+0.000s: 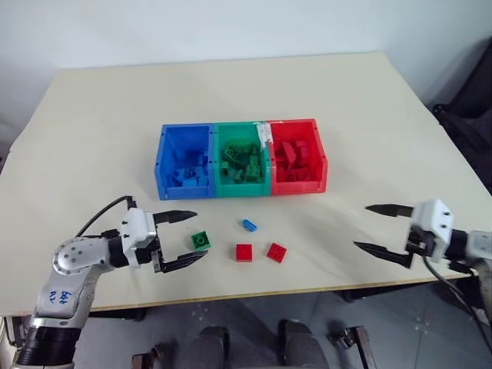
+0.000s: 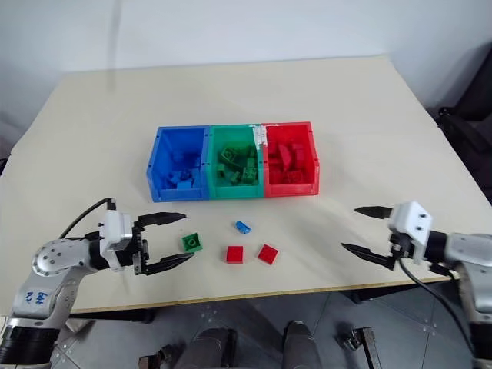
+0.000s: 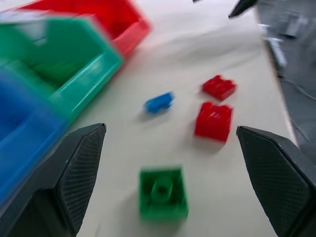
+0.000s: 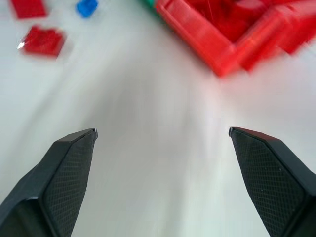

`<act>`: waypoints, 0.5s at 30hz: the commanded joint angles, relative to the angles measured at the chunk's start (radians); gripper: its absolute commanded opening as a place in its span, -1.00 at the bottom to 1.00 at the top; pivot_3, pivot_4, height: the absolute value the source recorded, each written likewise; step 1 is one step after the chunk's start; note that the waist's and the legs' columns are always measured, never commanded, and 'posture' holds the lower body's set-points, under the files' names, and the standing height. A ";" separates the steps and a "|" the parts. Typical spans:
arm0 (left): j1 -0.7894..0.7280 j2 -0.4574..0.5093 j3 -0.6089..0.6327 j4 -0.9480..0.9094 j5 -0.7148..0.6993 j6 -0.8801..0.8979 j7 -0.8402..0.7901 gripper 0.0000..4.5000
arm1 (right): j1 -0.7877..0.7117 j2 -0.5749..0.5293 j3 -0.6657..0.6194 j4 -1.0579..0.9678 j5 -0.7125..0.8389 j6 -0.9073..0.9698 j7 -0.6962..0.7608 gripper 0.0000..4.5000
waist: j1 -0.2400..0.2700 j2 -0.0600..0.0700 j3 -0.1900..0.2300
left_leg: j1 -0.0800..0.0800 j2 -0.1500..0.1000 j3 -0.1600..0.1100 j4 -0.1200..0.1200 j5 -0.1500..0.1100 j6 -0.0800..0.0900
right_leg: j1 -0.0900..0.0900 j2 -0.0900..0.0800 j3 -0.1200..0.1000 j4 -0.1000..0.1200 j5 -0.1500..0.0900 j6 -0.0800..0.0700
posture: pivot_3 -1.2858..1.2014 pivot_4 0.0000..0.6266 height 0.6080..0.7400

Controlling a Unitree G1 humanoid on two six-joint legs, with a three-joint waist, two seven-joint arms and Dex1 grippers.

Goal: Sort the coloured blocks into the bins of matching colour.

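Looking down over the tabletop (image 1: 115, 115), we note the three joined bins set in a row near its middle: the blue bin (image 1: 163, 165) on our left, the green bin (image 1: 218, 161) in the centre, the red bin (image 1: 321, 161) on our right. Each already holds a heap of bricks of its own colour.

Four loose blocks lie on the bare surface in front of the bins. The green block (image 1: 201, 240) sits farthest to our left, in front of the blue and green bins. The small blue block (image 1: 247, 224) lies nearer the bins, in front of the green one. Two red blocks lie side by side but apart: one red block (image 1: 244, 252) below the blue block, the other red block (image 1: 276, 252) just to its right and turned at a slight angle.

Our left end effector (image 1: 187, 238) hangs low over the tabletop with its fingers spread wide. The green block lies just past the fingertips, in line with the gap between them and touching neither; the left wrist view shows it lying between the two fingers (image 3: 74, 173).

Our right end effector (image 1: 377, 227) hangs well off to the right of the blocks and the red bin, near the tabletop's front edge. Its fingers are also wide apart and hold nothing.
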 commanded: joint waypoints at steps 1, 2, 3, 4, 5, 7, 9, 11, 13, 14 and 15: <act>-0.007 0.005 -0.009 0.010 0.008 -0.046 -0.040 1.00 | 0.031 -0.022 -0.022 -0.036 0.030 -0.027 0.038 0.99 | -0.009 0.000 0.000 | 0.001 0.001 0.001 0.000 0.000 0.000 | 0.000 0.001 0.000 0.000 0.000 0.000 | 0.03 -0.52 1.00; -0.008 0.005 -0.008 0.017 0.011 -0.054 -0.044 1.00 | 0.024 -0.017 0.008 -0.069 0.037 0.014 0.026 0.99 | -0.012 0.000 0.000 | 0.002 0.002 0.001 0.000 0.000 0.000 | 0.000 0.002 0.000 0.001 0.000 0.000 | 0.03 -0.52 1.00; -0.008 0.005 -0.007 0.023 0.012 -0.061 -0.046 1.00 | 0.017 -0.013 0.029 -0.093 0.041 0.044 0.016 0.99 | -0.016 0.000 0.000 | 0.002 0.002 0.001 0.000 0.000 -0.001 | 0.000 0.001 0.001 0.001 0.000 -0.001 | 0.03 -0.52 1.00; -0.007 0.005 -0.004 0.027 0.013 -0.066 -0.045 1.00 | 0.009 -0.012 0.055 -0.121 0.041 0.085 0.001 0.99 | -0.018 0.000 0.000 | 0.002 0.002 0.001 0.001 0.000 -0.001 | 0.000 0.001 0.001 0.002 0.000 -0.001 | 0.03 -0.52 1.00; -0.002 0.009 0.002 0.029 0.010 -0.069 -0.047 1.00 | -0.005 -0.008 0.089 -0.160 0.052 0.128 -0.006 0.99 | -0.020 0.000 0.000 | 0.002 0.002 0.001 0.001 0.000 -0.001 | 0.000 0.001 0.001 0.003 0.000 -0.001 | 0.03 -0.52 1.00; 0.025 0.023 0.025 0.019 -0.004 -0.064 -0.051 1.00 | -0.043 0.001 0.173 -0.256 0.066 0.259 -0.048 0.99 | -0.020 0.000 0.000 | 0.002 0.002 0.001 0.002 0.001 -0.001 | 0.000 0.001 0.002 0.003 0.000 -0.001 | 0.03 -0.52 1.00; 0.063 0.038 0.051 0.002 -0.013 -0.059 -0.049 1.00 | -0.091 0.023 0.257 -0.340 0.079 0.380 -0.097 0.99 | -0.022 0.000 0.000 | 0.002 0.006 0.000 0.002 0.001 -0.001 | -0.001 0.000 0.002 0.003 0.000 -0.001 | 0.03 -0.52 1.00; 0.106 0.047 0.078 -0.017 -0.017 -0.059 -0.040 1.00 | -0.135 0.053 0.332 -0.392 0.063 0.464 -0.146 0.99 | -0.016 0.000 0.000 | 0.001 0.007 0.000 0.001 0.000 -0.002 | -0.001 0.000 0.002 0.003 0.000 -0.001 | 0.03 -0.52 1.00; 0.154 0.049 0.107 -0.044 -0.020 -0.061 -0.028 1.00 | -0.172 0.087 0.405 -0.429 0.039 0.536 -0.200 0.99 | -0.013 0.000 0.000 | 0.001 0.006 -0.001 0.001 0.000 -0.002 | -0.001 -0.001 0.001 0.002 0.000 -0.001 | 0.03 -0.52 1.00; 0.176 0.048 0.121 -0.059 -0.022 -0.062 -0.019 1.00 | -0.184 0.099 0.440 -0.443 0.022 0.559 -0.218 0.99 | -0.008 0.000 0.000 | 0.000 0.005 -0.001 0.001 0.000 -0.001 | -0.001 -0.002 0.001 0.002 0.000 -0.001 | 0.03 -0.52 1.00; 0.197 0.045 0.134 -0.076 -0.024 -0.060 -0.009 1.00 | -0.191 0.111 0.471 -0.452 0.005 0.573 -0.234 0.99 | -0.002 0.000 0.000 | 0.000 0.005 -0.001 0.001 -0.001 0.000 | -0.001 -0.002 0.001 0.001 0.000 -0.001 | 0.03 -0.52 1.00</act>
